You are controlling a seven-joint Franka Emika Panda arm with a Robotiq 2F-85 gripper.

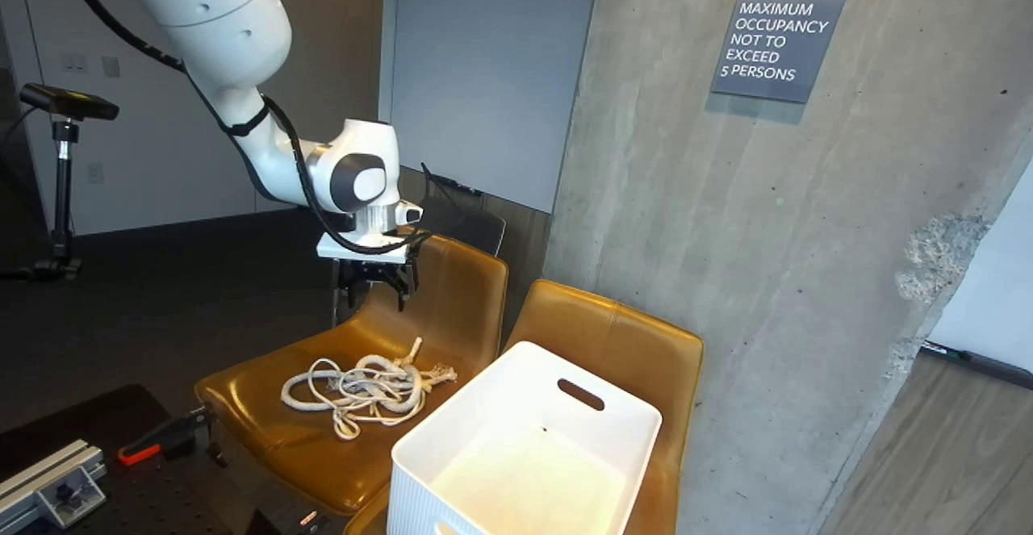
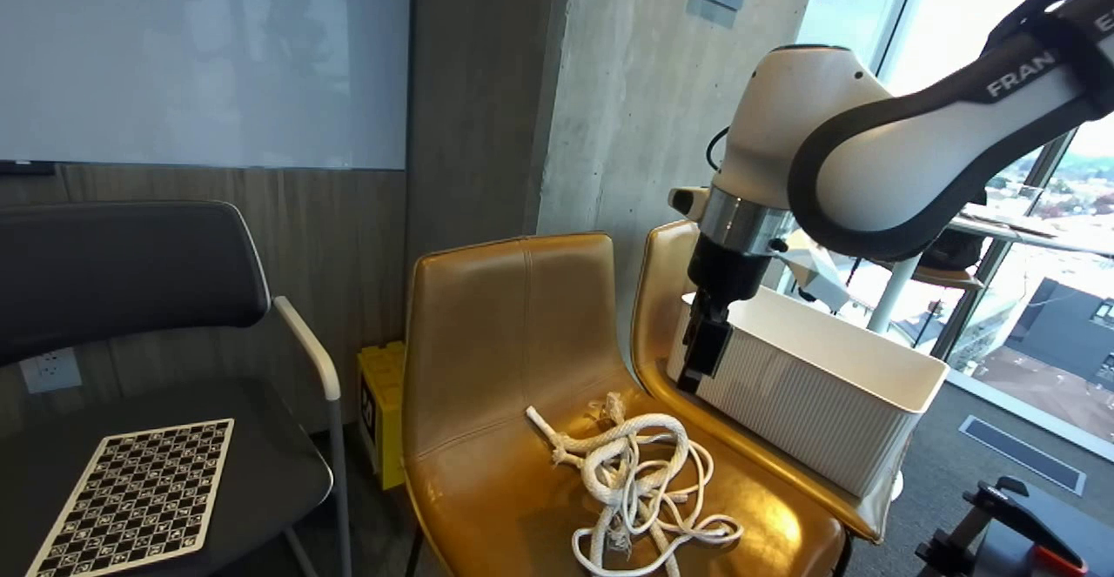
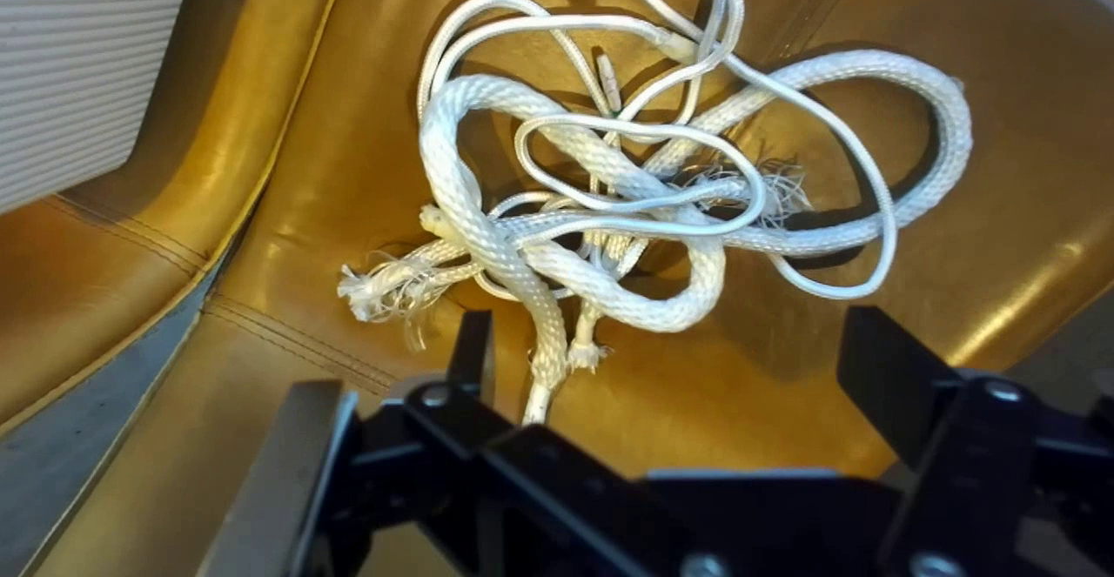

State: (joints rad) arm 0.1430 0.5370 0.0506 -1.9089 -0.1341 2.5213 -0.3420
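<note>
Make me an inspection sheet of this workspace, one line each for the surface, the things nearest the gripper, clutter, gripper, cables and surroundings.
Surface: tan chair, smooth and glossy, bearing the ropes.
Things: ropes, white, thick and thin, tangled, some ends frayed.
Clutter: patterned board on a black chair; yellow box; metal bar; red-and-black tool, kind unclear.
Gripper: open above the ropes, holding nothing.
Cables: black cable along the arm, strapped to it.
Surroundings: white bin on a second chair; concrete wall with an occupancy sign; whiteboard.
</note>
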